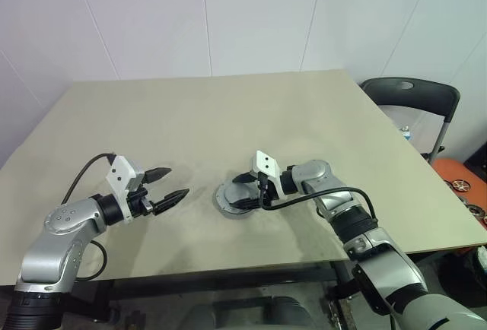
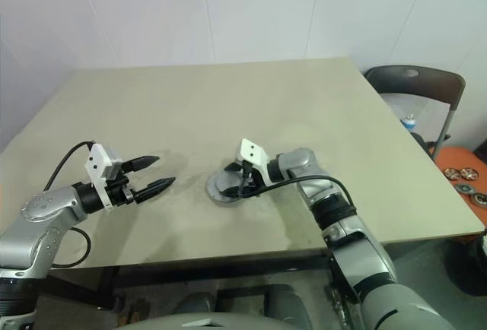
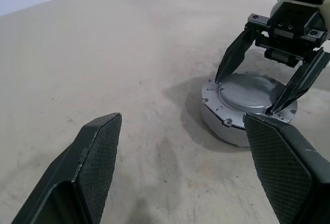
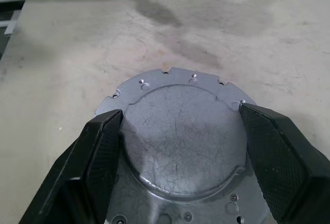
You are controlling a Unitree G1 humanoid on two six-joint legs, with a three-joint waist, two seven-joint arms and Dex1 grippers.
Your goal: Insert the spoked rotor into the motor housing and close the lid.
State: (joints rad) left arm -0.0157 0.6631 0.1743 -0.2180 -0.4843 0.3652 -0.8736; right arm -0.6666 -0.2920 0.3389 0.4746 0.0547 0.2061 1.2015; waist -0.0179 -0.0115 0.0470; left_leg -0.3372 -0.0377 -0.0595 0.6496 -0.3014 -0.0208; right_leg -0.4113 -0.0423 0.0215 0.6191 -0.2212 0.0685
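A round grey motor housing stands on the table, near the middle from left to right, towards the front. The lid, a scratched grey metal disc with a raised round middle and small holes around its rim, lies flat on top of the housing. My right gripper reaches in from the right, tilted down. Its fingers stand wide and sit against opposite sides of the lid's raised middle. The spoked rotor is hidden. My left gripper hovers open and holds nothing, a hand's width left of the housing and pointing toward it.
The beige table stretches bare behind and to the left. A black folding chair stands past the table's right edge. An orange surface beside the chair carries a few small round parts.
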